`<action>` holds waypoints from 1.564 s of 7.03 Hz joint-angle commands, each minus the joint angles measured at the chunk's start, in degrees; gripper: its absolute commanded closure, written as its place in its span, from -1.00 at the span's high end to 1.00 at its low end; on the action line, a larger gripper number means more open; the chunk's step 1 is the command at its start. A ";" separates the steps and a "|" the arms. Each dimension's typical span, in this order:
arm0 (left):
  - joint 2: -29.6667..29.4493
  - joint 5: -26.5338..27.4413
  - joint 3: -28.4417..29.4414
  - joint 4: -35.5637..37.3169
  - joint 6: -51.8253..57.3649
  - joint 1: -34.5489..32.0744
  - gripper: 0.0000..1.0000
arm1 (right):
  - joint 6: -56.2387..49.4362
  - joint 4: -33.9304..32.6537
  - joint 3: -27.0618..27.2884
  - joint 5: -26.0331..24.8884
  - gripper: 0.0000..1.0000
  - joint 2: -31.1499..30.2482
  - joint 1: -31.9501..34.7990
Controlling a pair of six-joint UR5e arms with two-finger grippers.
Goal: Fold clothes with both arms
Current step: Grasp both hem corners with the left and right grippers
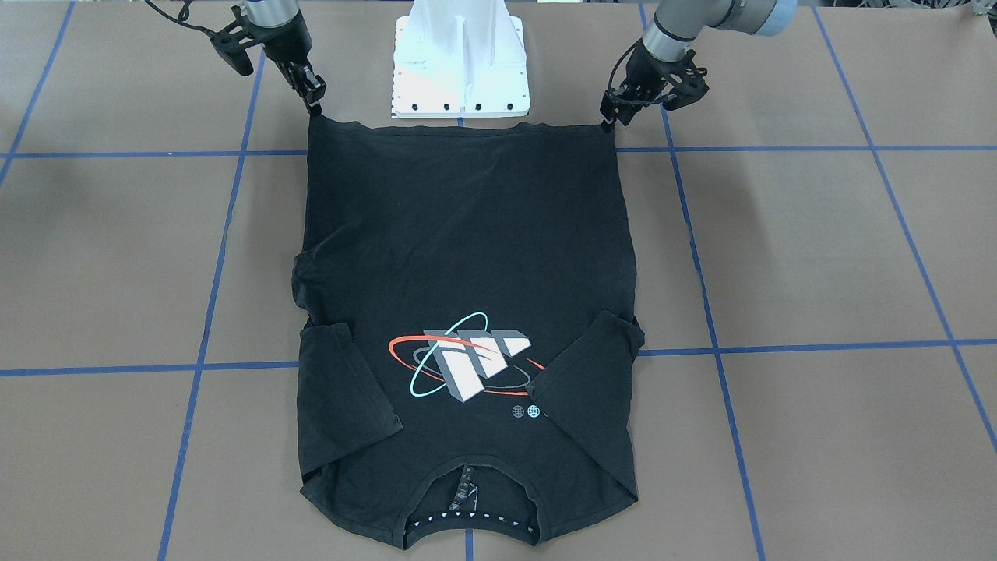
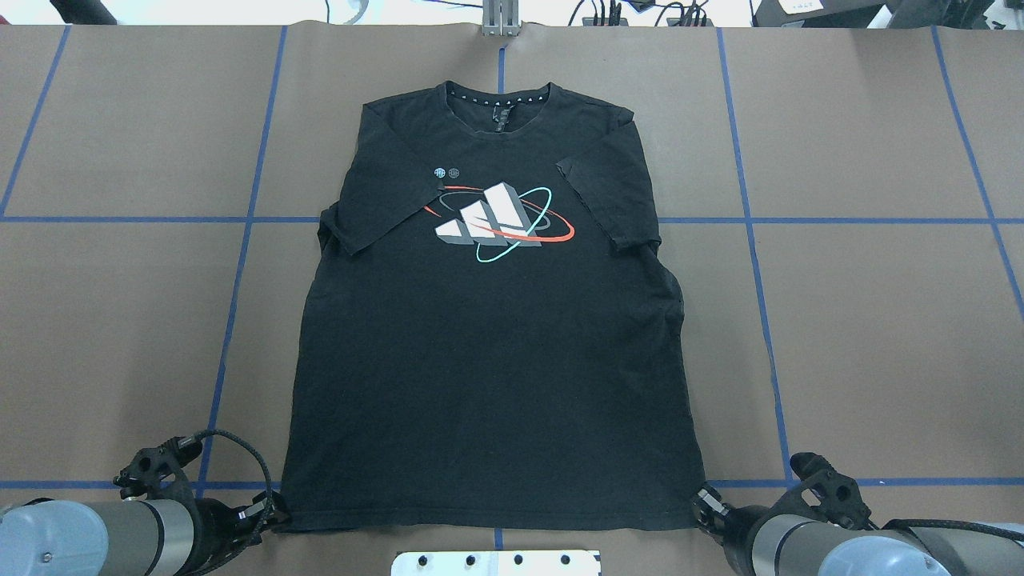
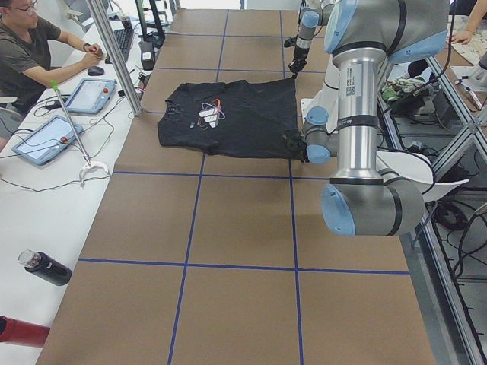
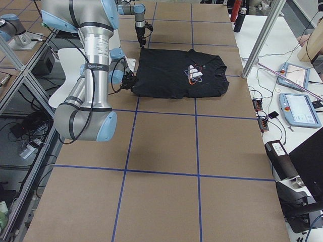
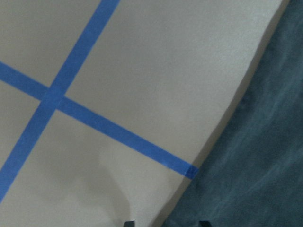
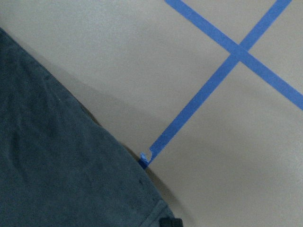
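Note:
The black T-shirt (image 1: 467,234) lies flat on the table with its white block graphic and red and teal rings (image 2: 496,216) facing up. The collar (image 2: 498,100) points away from the robot and both sleeves are folded in over the chest. My left gripper (image 2: 272,512) is closing on the hem corner on its side, also visible as the left gripper (image 1: 610,117). My right gripper (image 2: 706,502) is shut on the opposite hem corner, also visible as the right gripper (image 1: 315,101). The hem runs straight between them. Each wrist view shows shirt fabric (image 5: 255,156) beside blue tape.
The white robot base block (image 1: 461,58) stands just behind the hem. Blue tape lines (image 2: 240,264) grid the brown table. A person (image 3: 30,53) sits at a side bench with tablets (image 3: 42,137); a dark bottle (image 3: 46,268) lies there too.

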 commanded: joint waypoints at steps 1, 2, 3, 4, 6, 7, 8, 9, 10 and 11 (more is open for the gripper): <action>-0.15 1.05 0.11 0.00 -0.26 0.17 -0.06 | 0.00 0.00 -0.09 -0.01 -1.00 -0.03 0.00; -0.07 1.23 0.11 0.00 -0.26 0.61 -0.51 | 0.00 0.00 -0.09 -0.10 -1.00 -0.03 -0.09; 0.02 1.24 0.11 0.00 -0.17 0.61 -0.96 | 0.00 0.00 -0.09 -0.10 -1.00 -0.03 -0.09; -0.07 1.24 0.11 0.00 -0.17 0.61 -1.00 | 0.00 0.00 0.00 -0.10 -1.00 -0.03 -0.09; -0.07 1.24 -0.76 0.00 -0.17 0.35 -1.00 | 0.00 0.00 0.00 -0.19 -1.00 0.14 0.00; 0.19 1.06 -2.94 0.09 -0.08 0.00 -1.00 | 0.00 0.00 0.00 -0.19 -1.00 0.23 0.00; 2.11 1.06 -5.48 0.09 -0.08 0.17 -1.00 | 0.00 0.00 0.18 -0.10 -1.00 0.23 0.09; 2.30 1.06 -5.77 0.09 -0.08 0.17 -1.00 | 0.00 0.00 0.70 -0.10 -1.00 0.06 0.17; 2.31 1.06 -6.30 0.09 -0.08 0.17 -1.00 | 0.00 0.00 1.05 -0.01 -1.00 0.05 0.17; 3.44 0.97 -8.30 0.09 -0.08 0.17 -1.00 | 0.00 -0.17 2.62 0.16 -1.00 -0.21 0.17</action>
